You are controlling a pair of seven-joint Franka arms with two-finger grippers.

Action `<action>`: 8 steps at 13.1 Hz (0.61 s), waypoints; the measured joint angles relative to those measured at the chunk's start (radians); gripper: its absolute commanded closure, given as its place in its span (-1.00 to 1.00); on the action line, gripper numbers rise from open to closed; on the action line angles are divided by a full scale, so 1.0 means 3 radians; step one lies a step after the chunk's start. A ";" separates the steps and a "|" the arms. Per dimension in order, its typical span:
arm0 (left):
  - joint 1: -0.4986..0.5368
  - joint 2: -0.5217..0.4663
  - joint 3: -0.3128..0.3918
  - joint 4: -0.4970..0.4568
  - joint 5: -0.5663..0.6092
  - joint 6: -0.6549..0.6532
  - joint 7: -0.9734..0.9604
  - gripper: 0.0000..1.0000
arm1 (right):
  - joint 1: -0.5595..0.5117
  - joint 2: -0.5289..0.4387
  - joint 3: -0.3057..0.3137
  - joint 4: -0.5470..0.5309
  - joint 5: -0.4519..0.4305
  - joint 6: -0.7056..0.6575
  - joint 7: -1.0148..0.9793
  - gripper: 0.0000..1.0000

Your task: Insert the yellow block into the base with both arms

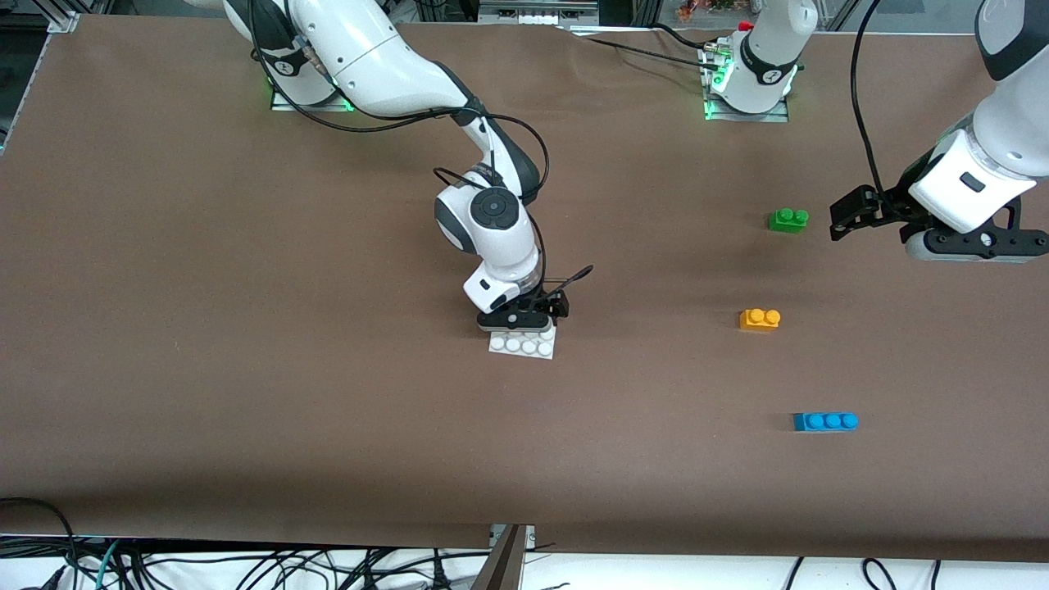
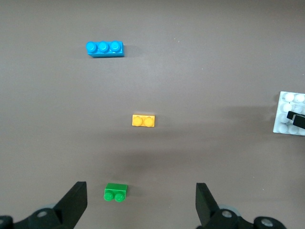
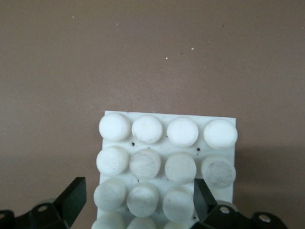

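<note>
Brown table point(image 1: 246, 328), nothing legible.

A wide bench point(image 1: 246, 369) covered in a matt brown sheet fills nearly the whole front view, evenly lit from above. Along its front edge lies a pale strip point(image 1: 656, 574) strewn with loose black cables point(image 1: 246, 569), and a grey metal bracket point(image 1: 508, 557) sticks up at the edge's middle. At one rear corner sits a silver aluminium frame rail point(image 1: 65, 20).
</note>
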 measured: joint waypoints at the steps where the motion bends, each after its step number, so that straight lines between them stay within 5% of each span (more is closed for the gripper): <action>1: 0.0000 0.0000 0.0000 0.0000 0.0000 0.0000 0.0000 -1.00 | 0.0001 0.0000 -0.0007 0.0023 -0.0049 -0.0082 0.0000 -1.00; 8: 0.0000 0.0000 0.0000 0.0000 0.0000 0.0000 0.0000 -1.00 | -0.0002 0.0003 -0.0157 0.0048 -0.0095 -0.0257 -0.0002 -1.00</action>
